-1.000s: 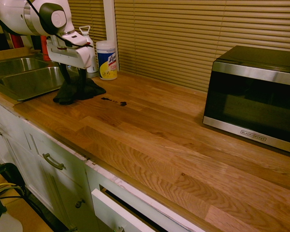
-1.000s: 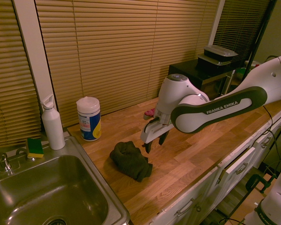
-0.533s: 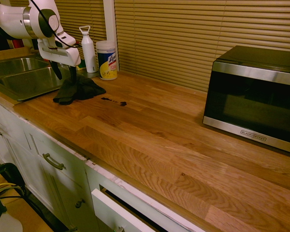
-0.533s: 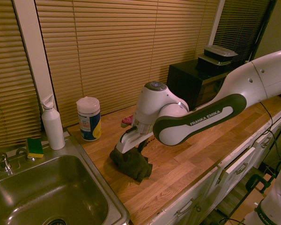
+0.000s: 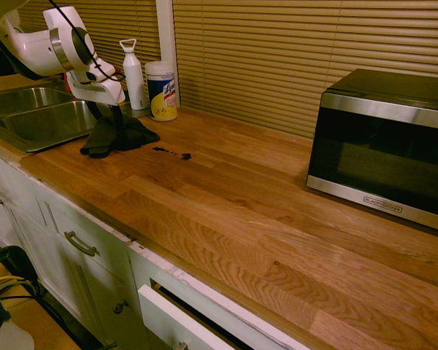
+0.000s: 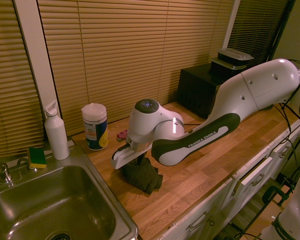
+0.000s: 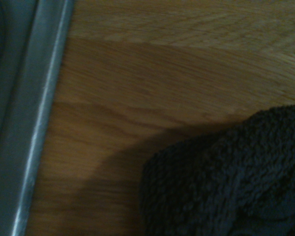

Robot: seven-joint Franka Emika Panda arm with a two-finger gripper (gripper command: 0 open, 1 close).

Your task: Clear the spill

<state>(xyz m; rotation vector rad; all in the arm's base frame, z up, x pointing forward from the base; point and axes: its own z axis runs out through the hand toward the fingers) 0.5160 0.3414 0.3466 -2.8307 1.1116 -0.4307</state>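
The spill (image 5: pixel 172 152) is a short trail of dark drops on the wooden counter (image 5: pixel 226 197), just right of a crumpled dark cloth (image 5: pixel 120 136). My gripper (image 5: pixel 108 120) stands open directly over the cloth, with its dark fingers reaching down to the cloth's top; I cannot tell whether they touch it. From the other side the gripper (image 6: pixel 139 161) sits low above the cloth (image 6: pixel 142 176), and the arm hides the spill. The wrist view shows the cloth (image 7: pixel 236 182) beside the sink's metal rim (image 7: pixel 34 123).
A steel sink (image 5: pixel 36 120) lies just left of the cloth. A white bottle (image 5: pixel 135 73) and a wipes canister (image 5: pixel 161 90) stand by the blinds. A green sponge (image 6: pixel 37 157) sits by the tap. A microwave (image 5: pixel 387 142) stands at the far right.
The arm has swung toward the sink end and lowered the gripper onto the top of the cloth. The jaws have stayed open. Cloth and spill have not moved.
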